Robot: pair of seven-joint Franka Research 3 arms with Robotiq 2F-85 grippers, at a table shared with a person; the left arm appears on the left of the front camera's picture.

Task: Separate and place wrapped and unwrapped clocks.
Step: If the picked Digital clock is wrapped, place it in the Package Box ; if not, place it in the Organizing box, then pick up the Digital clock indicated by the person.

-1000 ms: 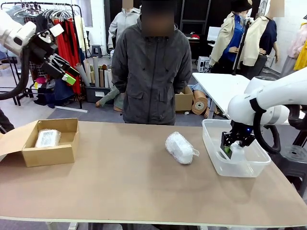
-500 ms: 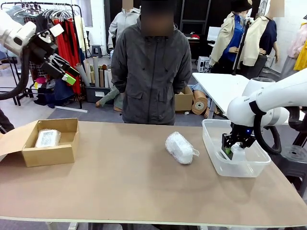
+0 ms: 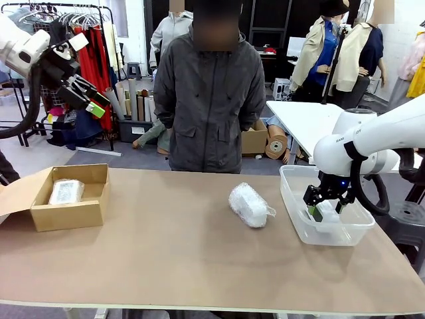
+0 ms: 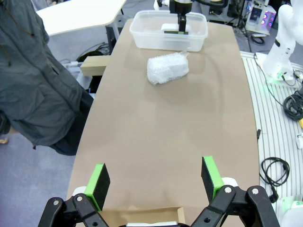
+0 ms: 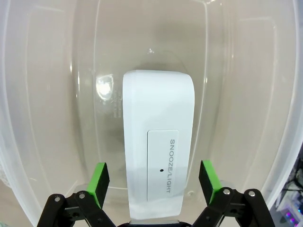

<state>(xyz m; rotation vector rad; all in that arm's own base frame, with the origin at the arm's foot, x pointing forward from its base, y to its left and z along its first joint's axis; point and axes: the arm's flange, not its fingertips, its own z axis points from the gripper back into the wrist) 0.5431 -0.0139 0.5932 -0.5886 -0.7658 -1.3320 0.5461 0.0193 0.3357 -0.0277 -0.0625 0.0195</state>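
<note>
White rounded-rectangular digital clock (image 5: pixel 158 156) lies in the clear plastic tub (image 3: pixel 332 236) at the table's (image 3: pixel 166 252) right edge; right gripper (image 5: pixel 154 176) hangs above, fingers wide.

White-shelled arms (image 3: pixel 372 139) — black grippers (image 5: pixel 154 176), green pads (image 5: pixel 99 182), black cables (image 3: pixel 384 193)

The right gripper (image 3: pixel 323 205) hangs inside the clear tub (image 3: pixel 292 199), the bare white clock (image 3: pixel 329 214) at its jaw tips, a bubble-wrapped clock (image 3: pixel 249 204) well off to their left.
</note>
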